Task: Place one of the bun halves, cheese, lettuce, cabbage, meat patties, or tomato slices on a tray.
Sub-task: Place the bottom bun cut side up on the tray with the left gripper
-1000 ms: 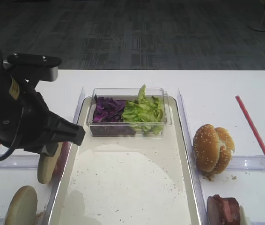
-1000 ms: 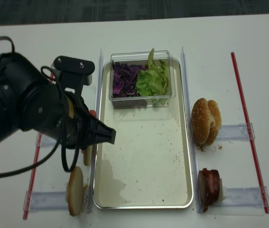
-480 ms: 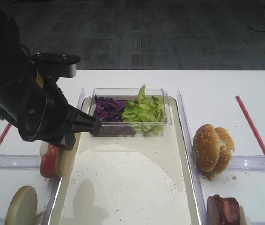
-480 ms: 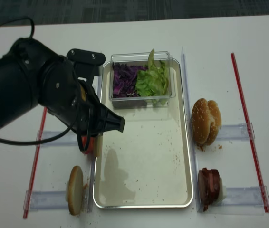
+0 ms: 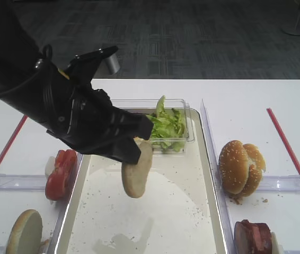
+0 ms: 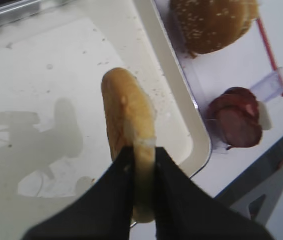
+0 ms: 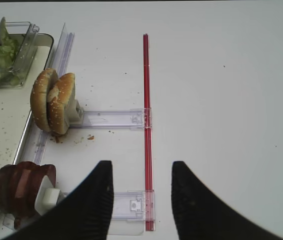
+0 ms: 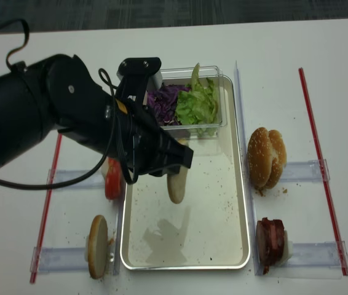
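My left gripper is shut on a plain bun half, which hangs on edge above the tray. From the exterior views the bun half sits under the arm, over the tray's middle. Another plain bun half stands in the left rack, below the tomato slices. Lettuce and cabbage fill a clear tub at the tray's far end. Meat patties stand right of the tray. My right gripper is open over the table. Cheese is out of view.
Sesame-seeded bun halves stand in a clear rack right of the tray. A red strip runs along the table under my right gripper. Another red strip lies at the far left. The left arm hides part of the tub.
My left arm has swung right from the left rack to over the tray, carrying the bun half. The tomato slices it covered now show.
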You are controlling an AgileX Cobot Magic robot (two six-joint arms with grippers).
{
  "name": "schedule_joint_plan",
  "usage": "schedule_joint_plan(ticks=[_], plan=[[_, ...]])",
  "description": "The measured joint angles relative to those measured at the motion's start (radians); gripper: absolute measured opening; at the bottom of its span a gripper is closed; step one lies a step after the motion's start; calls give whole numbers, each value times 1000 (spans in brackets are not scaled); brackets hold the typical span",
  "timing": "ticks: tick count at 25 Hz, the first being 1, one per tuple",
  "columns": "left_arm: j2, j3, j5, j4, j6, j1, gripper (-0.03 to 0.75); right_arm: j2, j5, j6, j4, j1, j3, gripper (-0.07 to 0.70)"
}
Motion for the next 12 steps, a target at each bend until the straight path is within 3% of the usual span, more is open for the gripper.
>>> schedule_joint_plan(ticks=[4,12], plan=[[0,0,-2,-140,118,0,62,0,0,0,0,0,0,319],[31,0,37,-182,177,86,62,0,0,0,0,0,0,319]])
